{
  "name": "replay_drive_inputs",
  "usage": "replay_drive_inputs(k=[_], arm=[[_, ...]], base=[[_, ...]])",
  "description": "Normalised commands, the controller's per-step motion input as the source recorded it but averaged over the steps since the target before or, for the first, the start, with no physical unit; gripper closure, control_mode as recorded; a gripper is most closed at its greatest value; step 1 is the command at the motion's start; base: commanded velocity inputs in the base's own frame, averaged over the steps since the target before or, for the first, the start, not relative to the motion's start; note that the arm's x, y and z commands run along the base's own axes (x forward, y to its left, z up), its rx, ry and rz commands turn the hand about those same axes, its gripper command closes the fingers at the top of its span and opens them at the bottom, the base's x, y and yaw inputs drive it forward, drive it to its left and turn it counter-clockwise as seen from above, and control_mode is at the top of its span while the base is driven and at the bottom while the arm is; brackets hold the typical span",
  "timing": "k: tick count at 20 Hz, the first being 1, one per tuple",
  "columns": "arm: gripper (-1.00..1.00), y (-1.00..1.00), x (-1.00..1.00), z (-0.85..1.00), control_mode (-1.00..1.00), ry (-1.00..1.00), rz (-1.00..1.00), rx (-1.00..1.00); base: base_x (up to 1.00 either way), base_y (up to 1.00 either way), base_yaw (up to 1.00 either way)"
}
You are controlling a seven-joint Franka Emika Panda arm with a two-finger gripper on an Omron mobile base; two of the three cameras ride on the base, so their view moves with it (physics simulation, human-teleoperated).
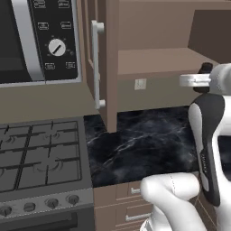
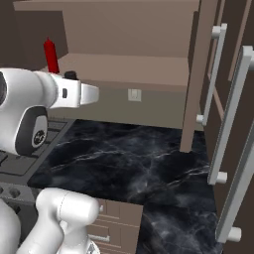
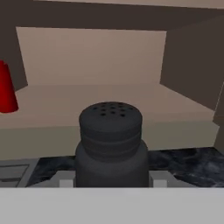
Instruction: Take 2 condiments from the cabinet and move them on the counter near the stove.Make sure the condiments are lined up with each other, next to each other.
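The fingers [image 3: 111, 183] are clamped on the upright dark grey shaker with a perforated cap [image 3: 111, 144], held above the glossy black veined countertop [image 1: 144, 144]. Beyond, at ten o'clock, the small red squeeze bottle [image 3: 5, 89] stands on the brown cabinet shelf [image 3: 96, 98].

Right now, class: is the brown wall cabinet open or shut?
Open: the cabinet door stands swung out, baring its shelf and the red bottle.
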Motion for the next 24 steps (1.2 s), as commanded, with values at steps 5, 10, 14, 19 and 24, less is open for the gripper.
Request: replay_drive_inputs(k=[5,10,14,19,24], arm=[[1.0,0.06,-0.54,-0.41,-1.0,0.0,0.04,0.0],[1.0,0.04,-0.01,-0.4,-1.0,0.0,0.05,0.0],[1.0,0.0,0.0,-0.09,-1.0,0.0,0.02,0.0],[1.0,0.0,0.0,0.0,-1.0,0.0,0.0,0.0],[1.0,0.01,-0.03,0.0,1.0,0.0,0.0,0.0]], base=[[0.0,0.0,0.0],[0.0,0.0,0.0],[0.0,0.0,0.0],[0.0,0.0,0.0],[-0.17,0.05,-0.01]])
